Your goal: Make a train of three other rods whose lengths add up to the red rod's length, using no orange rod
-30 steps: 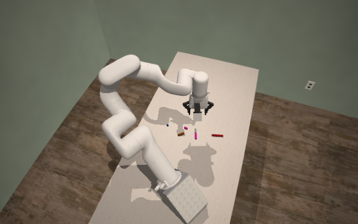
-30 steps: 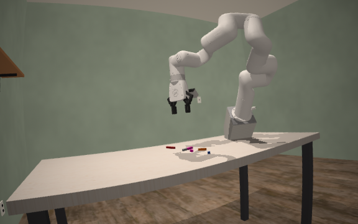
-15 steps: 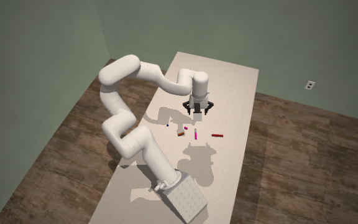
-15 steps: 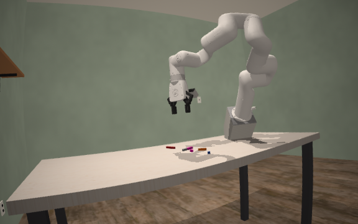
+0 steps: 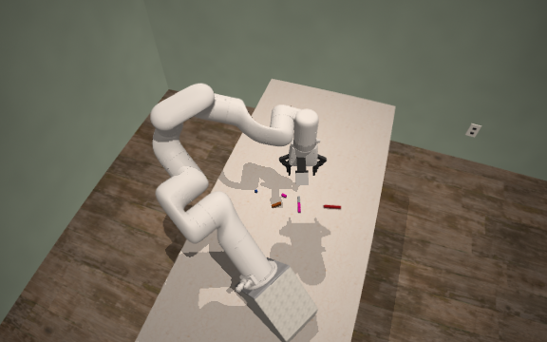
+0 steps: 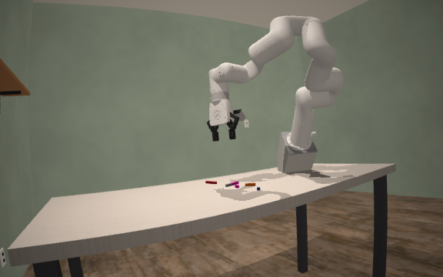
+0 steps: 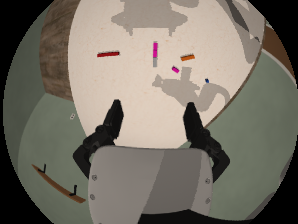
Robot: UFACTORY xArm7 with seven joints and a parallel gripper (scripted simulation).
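A magenta stretch [image 5: 299, 207] [image 6: 234, 183] [image 7: 155, 50] and a grey rod [image 5: 298, 199] [image 6: 228, 185] [image 7: 155, 62] lie flat in one line, end to end, with no gap visible. The stretch is about twice as long as the separate magenta rod [image 5: 284, 195] [image 6: 237, 186] [image 7: 175, 69], like two magenta rods; their seam is too small to see. The separate one lies aslant, clear of the line. The red rod [image 5: 331, 206] [image 6: 211, 182] [image 7: 108, 54] lies apart to one side. My gripper [image 5: 301, 174] [image 6: 224, 138] [image 7: 153, 108] is open and empty, high above the table.
An orange rod [image 5: 276, 204] [image 6: 250, 185] [image 7: 187, 57] and a small blue rod [image 5: 255, 191] [image 6: 258, 188] [image 7: 207, 80] lie on the table [image 5: 359, 128] [image 6: 110, 215] beyond the separate magenta rod, on the side away from the red rod. The arm's shadows fall around the rods.
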